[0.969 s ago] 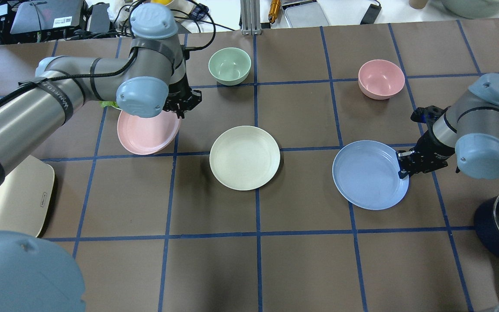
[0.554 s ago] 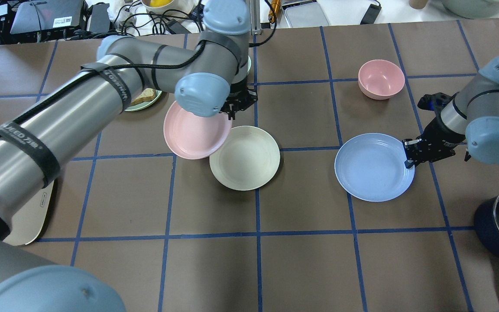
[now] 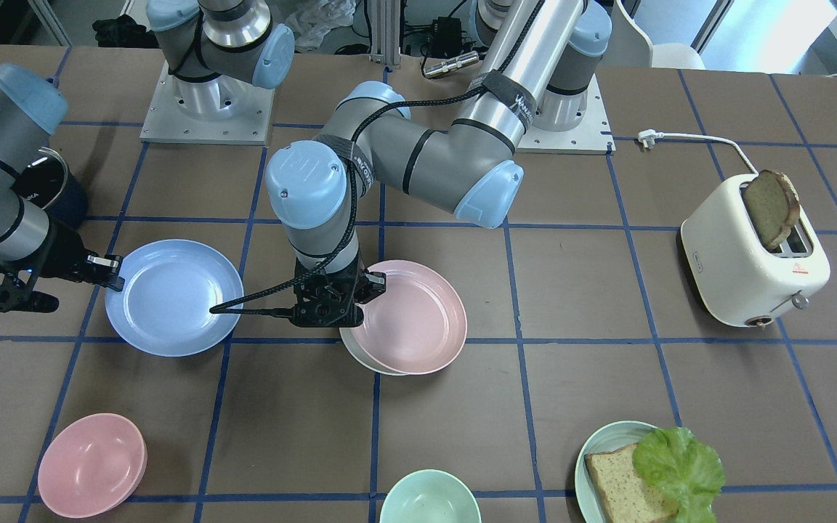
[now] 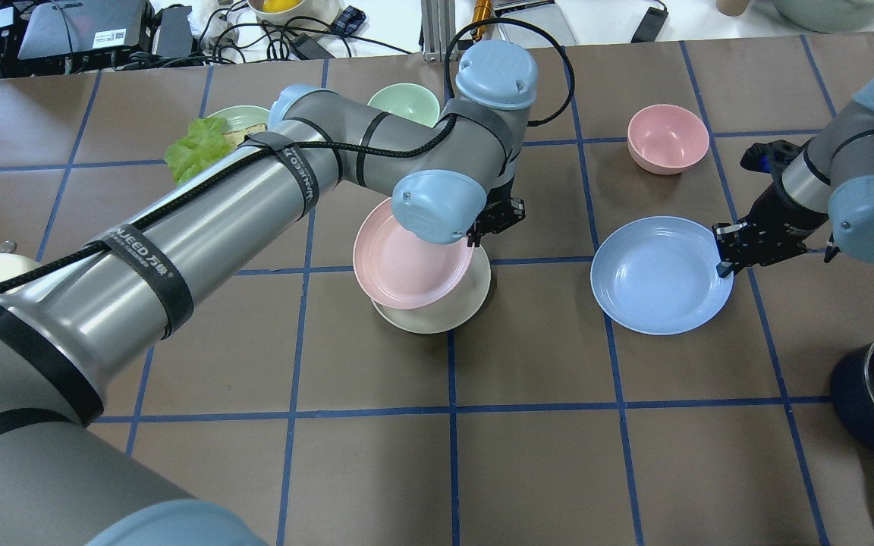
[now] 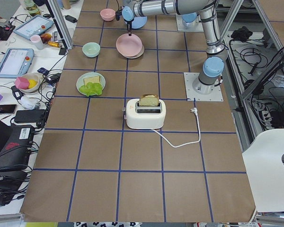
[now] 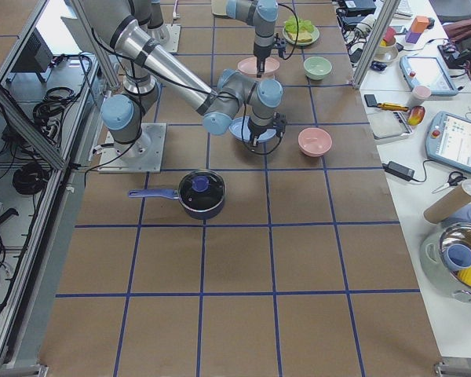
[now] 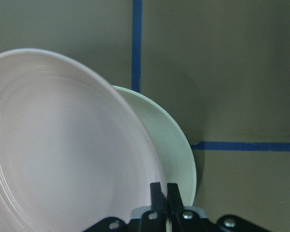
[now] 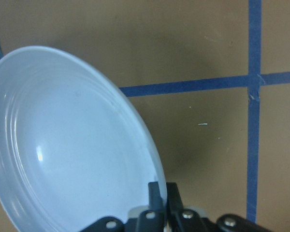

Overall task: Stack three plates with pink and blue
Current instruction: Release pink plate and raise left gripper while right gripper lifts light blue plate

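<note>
In the overhead view, the left gripper (image 4: 484,230) has its fingers closed tightly on the rim of the pink plate (image 4: 407,262), between 2 and 3 o'clock of that plate. The pink plate is over the cream-white plate (image 4: 448,315), covering most of it and shifted toward 10 o'clock, so the cream rim shows only from 3 to 7 o'clock. The wrist view shows the pink plate tilted; I cannot tell if the two plates touch. At 3 o'clock from this pair, well apart, is the blue plate (image 4: 657,277). The right gripper (image 4: 725,252) pinches its rim, also between 2 and 3 o'clock. The pink bowl (image 4: 668,138) stands at 12 o'clock from the blue plate.
</note>
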Robot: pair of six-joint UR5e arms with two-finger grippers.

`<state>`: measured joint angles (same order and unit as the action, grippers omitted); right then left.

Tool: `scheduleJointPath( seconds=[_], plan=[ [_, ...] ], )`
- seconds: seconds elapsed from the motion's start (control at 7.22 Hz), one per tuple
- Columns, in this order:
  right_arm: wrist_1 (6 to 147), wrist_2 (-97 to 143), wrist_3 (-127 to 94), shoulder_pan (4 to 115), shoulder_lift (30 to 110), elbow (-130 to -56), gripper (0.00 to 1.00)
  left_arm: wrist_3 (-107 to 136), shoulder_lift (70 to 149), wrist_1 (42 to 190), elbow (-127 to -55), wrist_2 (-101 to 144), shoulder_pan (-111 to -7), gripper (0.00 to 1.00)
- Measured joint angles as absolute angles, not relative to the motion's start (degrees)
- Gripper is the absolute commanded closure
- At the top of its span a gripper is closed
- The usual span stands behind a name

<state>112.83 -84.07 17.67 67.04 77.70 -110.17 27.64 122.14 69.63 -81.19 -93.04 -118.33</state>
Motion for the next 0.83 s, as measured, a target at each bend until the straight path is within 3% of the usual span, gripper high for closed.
scheduleJointPath(
  seconds=[0.42, 0.83],
  plan=[
    [110.21, -84.56, 15.19, 68.38, 77.83, -106.49, 1.00, 24.93, 120.98, 69.63, -81.56, -92.99, -117.19, 0.00],
    [107.38, -84.78, 8.88, 71.66, 78.26, -103.83, 1.00, 18.90, 114.53, 75.78, -80.95, -91.87, -108.40, 0.00]
  ],
)
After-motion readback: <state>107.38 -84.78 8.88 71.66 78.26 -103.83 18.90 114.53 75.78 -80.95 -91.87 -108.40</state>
